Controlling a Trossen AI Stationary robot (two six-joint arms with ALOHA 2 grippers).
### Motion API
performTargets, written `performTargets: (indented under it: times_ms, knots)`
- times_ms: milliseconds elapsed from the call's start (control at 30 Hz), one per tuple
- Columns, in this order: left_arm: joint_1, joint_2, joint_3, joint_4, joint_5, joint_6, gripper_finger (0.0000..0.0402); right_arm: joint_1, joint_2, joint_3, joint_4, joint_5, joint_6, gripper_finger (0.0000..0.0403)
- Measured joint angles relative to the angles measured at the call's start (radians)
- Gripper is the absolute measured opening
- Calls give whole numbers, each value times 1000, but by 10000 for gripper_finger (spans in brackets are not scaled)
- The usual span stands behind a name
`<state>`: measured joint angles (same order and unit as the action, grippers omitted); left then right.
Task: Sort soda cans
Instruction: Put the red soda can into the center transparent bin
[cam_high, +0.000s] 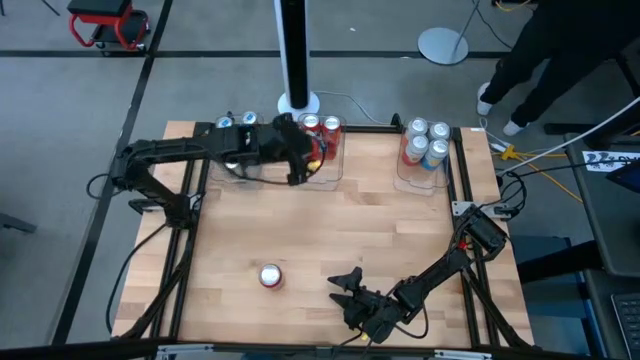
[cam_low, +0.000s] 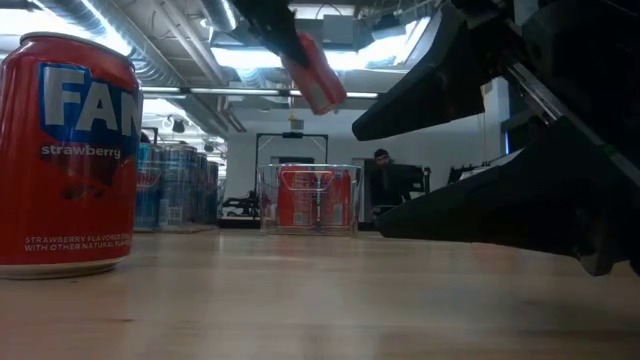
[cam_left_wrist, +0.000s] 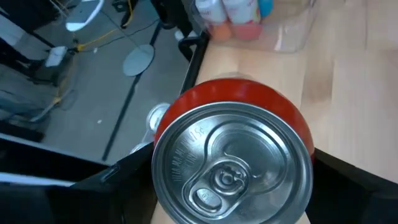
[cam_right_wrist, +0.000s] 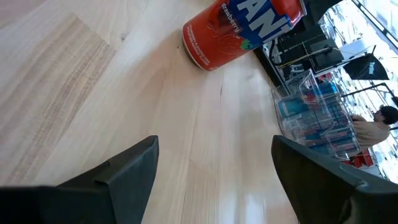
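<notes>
The left gripper (cam_high: 312, 152) grips a red aluminium soda can (cam_left_wrist: 233, 165) above the clear plastic bin (cam_high: 335, 172); lowering and releasing comes next. The right gripper (cam_right_wrist: 211, 174) waits, fingers spread.

Table (cam_high: 330, 230) middle bare. One red can (cam_high: 270, 276) stands near front. Bins (cam_high: 420, 170) line the far edge.

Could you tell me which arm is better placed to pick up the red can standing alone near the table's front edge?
The right. Its open gripper sits low beside the lone red can, which shows just ahead in its wrist view. The left gripper is busy at the far bins, shut on another red can.
</notes>
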<state>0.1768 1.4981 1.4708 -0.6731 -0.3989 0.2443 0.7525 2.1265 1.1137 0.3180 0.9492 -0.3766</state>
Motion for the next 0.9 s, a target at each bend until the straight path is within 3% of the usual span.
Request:
performTargets:
  times_ms: [200,667,900]
  knots:
    - [88,79,0,67,79,3,300,0,0,1,-1,10,-19,310]
    - [180,320,0,107,82,59,300,-17,0,1,-8,10,-107,310]
    - [191,379,0,77,85,55,300,-39,-1,1,-21,3,-142,310]
